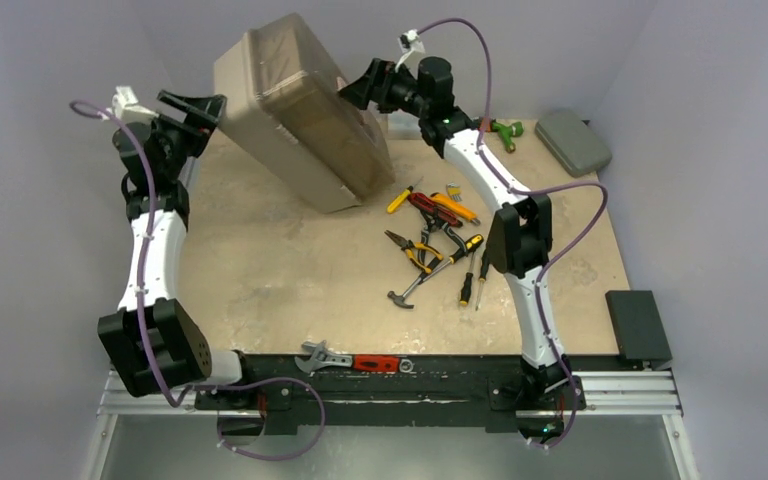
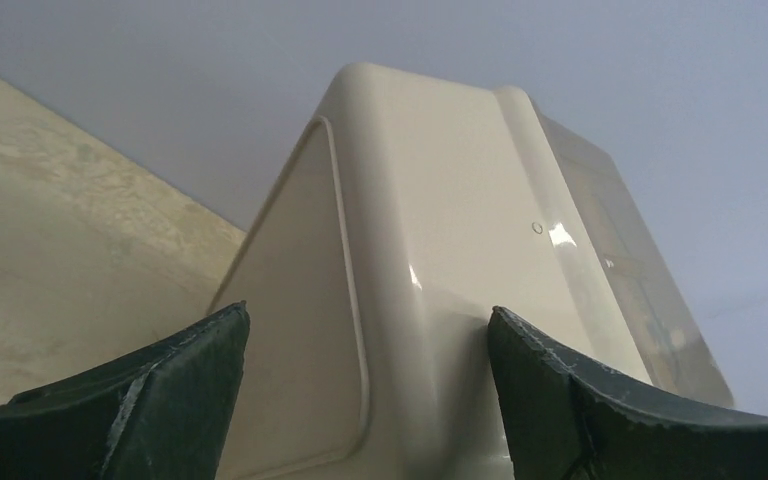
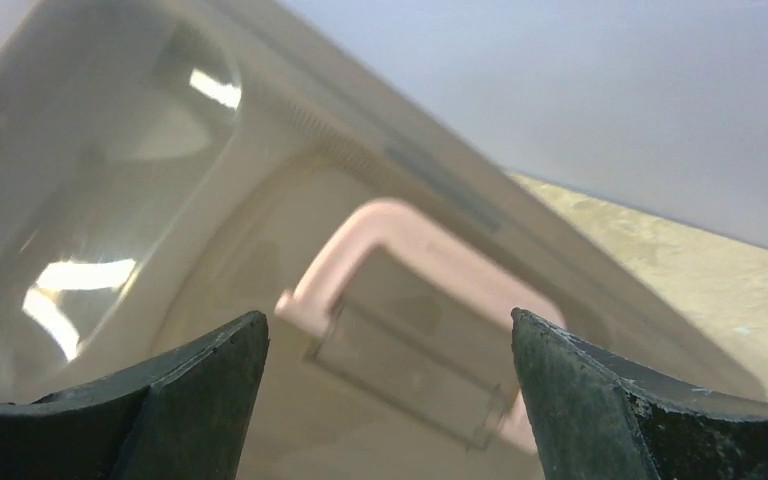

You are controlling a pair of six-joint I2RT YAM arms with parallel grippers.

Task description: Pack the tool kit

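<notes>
Far centre-left, toolbox (image 1: 295, 110) leans: bulky, stiff, slick, probably heavy. My left gripper (image 1: 200, 108), right gripper (image 1: 348, 92) gape wide; handle (image 3: 410, 225) safest hold.

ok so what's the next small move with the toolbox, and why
Probably ease the toolbox down flat on the table, an arm at each side. It stands tilted on one end, closed, the left gripper and right gripper open at its raised end. The hand tools lie loose beside it; none can go in until it rests steady.
</notes>
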